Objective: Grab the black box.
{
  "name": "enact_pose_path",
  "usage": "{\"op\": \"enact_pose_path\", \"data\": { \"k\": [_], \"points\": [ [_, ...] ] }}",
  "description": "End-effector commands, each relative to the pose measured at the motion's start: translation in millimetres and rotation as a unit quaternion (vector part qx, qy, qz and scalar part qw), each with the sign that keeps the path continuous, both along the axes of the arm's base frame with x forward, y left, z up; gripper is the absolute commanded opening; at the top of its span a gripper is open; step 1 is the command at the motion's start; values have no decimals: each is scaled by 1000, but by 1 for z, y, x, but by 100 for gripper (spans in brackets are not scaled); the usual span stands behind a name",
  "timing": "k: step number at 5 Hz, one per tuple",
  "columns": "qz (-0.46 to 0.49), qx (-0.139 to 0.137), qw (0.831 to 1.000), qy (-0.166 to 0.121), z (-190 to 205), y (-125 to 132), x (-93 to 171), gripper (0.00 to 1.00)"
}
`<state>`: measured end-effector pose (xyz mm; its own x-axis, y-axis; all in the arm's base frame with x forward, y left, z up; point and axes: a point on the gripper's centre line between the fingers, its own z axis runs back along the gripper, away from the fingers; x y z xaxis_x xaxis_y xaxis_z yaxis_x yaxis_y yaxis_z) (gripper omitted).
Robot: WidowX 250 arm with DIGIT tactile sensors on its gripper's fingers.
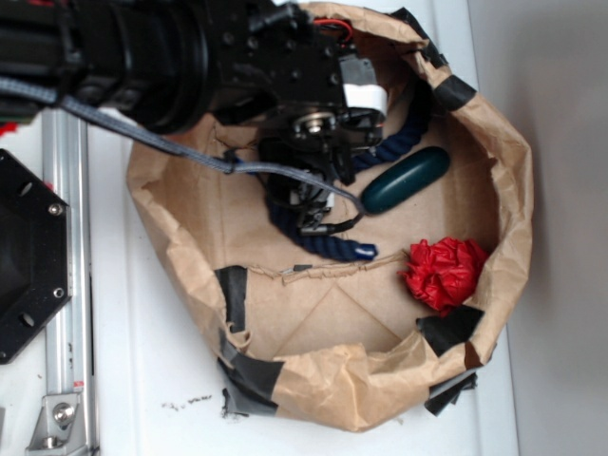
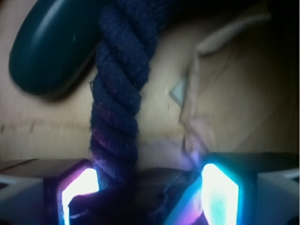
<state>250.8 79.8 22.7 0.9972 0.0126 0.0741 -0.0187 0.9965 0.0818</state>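
Black box [image 2: 136,197] seems to sit between the open gripper [image 2: 150,192] fingers under the rope [image 2: 119,93], so closing comes next.

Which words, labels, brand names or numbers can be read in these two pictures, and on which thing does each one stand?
None can be read in either view.
The white patch on the robot's wrist: blank or too blurred to tell.
The dark green case, navy rope, red crumpled ball and brown paper rim: no print shows.
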Motion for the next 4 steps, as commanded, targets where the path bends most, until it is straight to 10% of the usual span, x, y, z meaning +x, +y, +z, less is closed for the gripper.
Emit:
{"op": "enact_pose_path", "data": {
  "k": [1, 4],
  "points": [
    [-8, 21, 999, -48, 43, -2, 2, 0],
    [-7, -35, 998, -58, 123, -52, 21, 0]
  ]
}}
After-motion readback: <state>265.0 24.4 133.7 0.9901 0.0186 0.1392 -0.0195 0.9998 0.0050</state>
